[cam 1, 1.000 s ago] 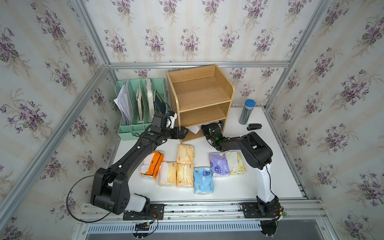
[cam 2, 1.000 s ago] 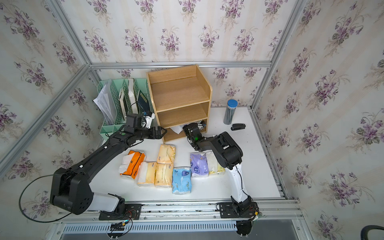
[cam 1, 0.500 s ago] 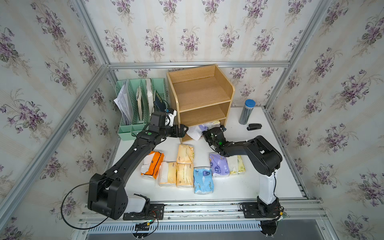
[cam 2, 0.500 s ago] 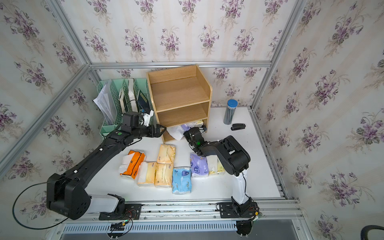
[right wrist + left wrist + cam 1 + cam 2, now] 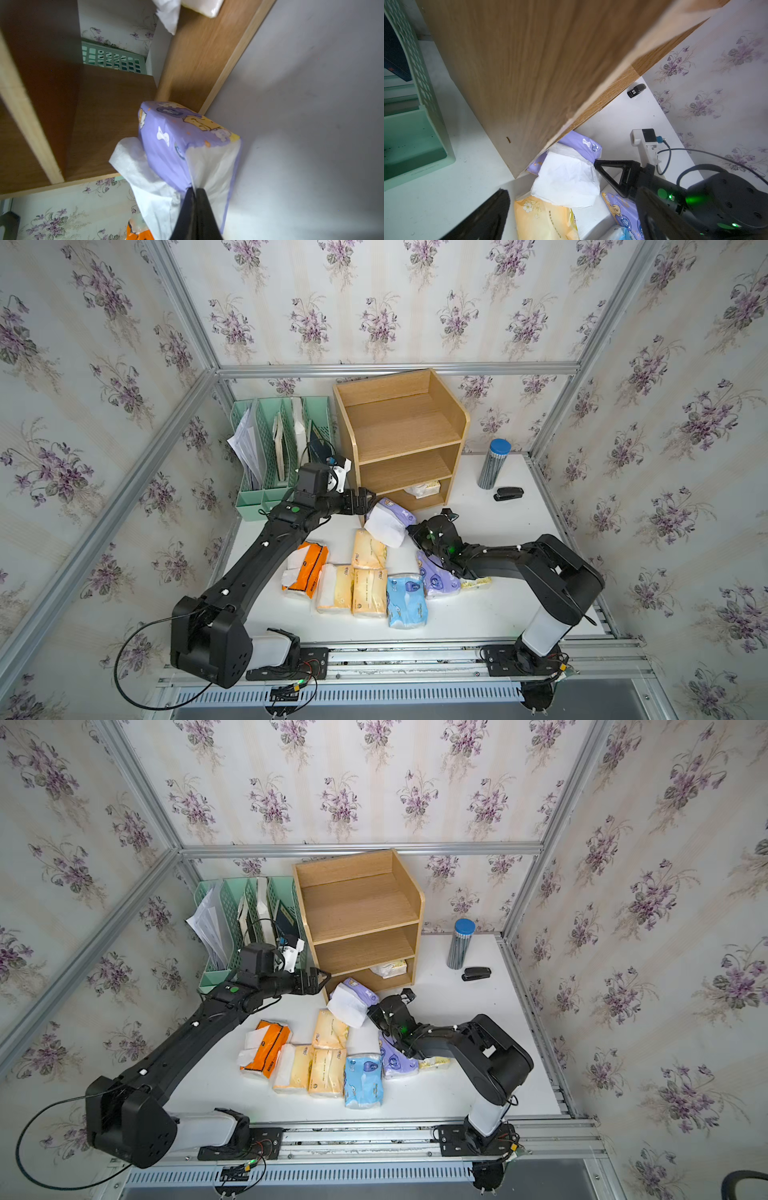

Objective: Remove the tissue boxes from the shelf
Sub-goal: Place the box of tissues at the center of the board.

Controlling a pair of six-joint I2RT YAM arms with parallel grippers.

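My right gripper (image 5: 194,190) is shut on the end of a purple tissue box (image 5: 182,135), pinching its wrapper and a loose white sheet. That box (image 5: 390,518) hangs tilted just in front of the bottom tier of the wooden shelf (image 5: 399,435). One white-yellow tissue box (image 5: 424,489) lies inside the bottom tier; the two upper tiers are bare. My left gripper (image 5: 365,504) stands open at the shelf's front left corner, holding nothing. Several tissue boxes lie on the table in front: orange (image 5: 305,568), cream-yellow (image 5: 368,549), light blue (image 5: 405,601), purple (image 5: 436,580).
A mint green file organizer (image 5: 274,448) with papers stands left of the shelf. A blue-capped striped cylinder (image 5: 493,464) and a black stapler (image 5: 508,493) sit to the shelf's right. The right arm lies low across the table's right half.
My right gripper has pulled the purple tissue box out of the bottom tier toward the table's front. My left gripper has risen slightly at the shelf's front corner, still open.
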